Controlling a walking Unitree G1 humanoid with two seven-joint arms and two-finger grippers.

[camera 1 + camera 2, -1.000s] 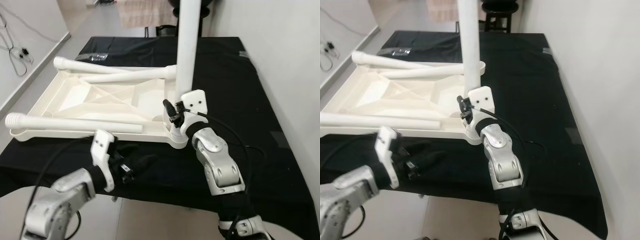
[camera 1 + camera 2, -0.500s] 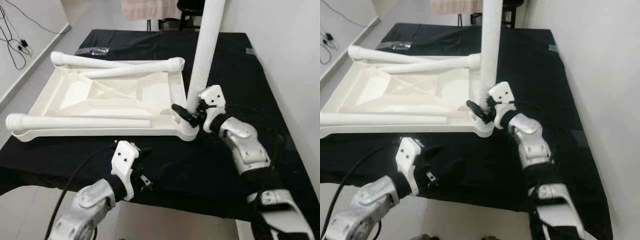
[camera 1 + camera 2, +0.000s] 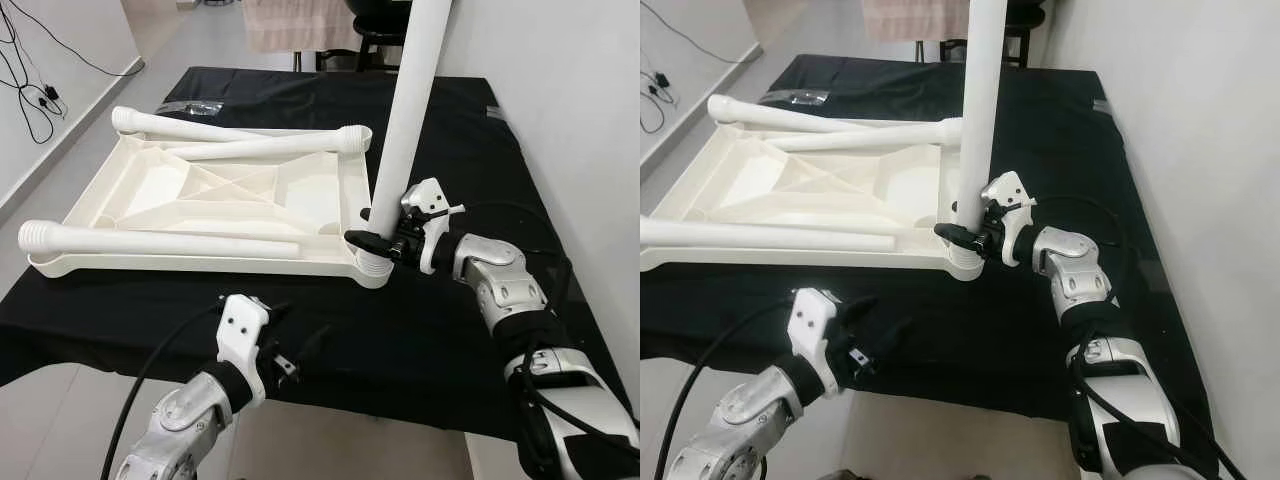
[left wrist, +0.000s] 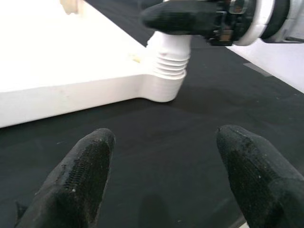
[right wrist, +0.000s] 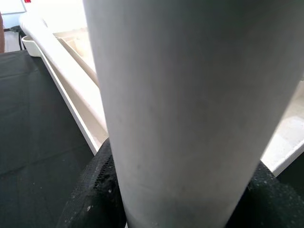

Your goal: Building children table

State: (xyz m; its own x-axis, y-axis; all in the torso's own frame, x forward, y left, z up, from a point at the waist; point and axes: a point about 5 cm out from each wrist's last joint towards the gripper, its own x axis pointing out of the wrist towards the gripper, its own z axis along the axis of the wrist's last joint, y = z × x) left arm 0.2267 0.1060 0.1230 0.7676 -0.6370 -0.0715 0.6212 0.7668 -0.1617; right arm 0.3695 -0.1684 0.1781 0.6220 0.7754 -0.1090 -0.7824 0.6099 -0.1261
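1. Nearest me, the left gripper [image 3: 290,345] hangs low at the front edge of the counter [image 3: 440,330], its two black fingers [image 4: 80,175] spread apart with nothing between them. It points toward the near right corner of the tabletop but stays clear of it.

2. Just beyond, the right gripper [image 3: 385,240] reaches in from the right and is clamped around the base of the upright leg [image 3: 410,110], right above the corner socket [image 3: 373,268]. This is the arm doing the work; the leg sits directly between its fingers.

3. That leg's long axis runs nearly vertical, leaning a little away at the top. Its ribbed lower end meets the socket, though I can't quite tell how far it is seated. Whatever comes next, I'd guess it turns on keeping that axis in line with the socket.

4. The tabletop [image 3: 200,200] lies upside down on the black cloth, a cream plastic panel with moulded ribs.

5. Farther back, three loose legs [image 3: 250,145] lie flat across the panel, one near the front edge and two crossing at the far side, all the same cream colour with ribbed ends.
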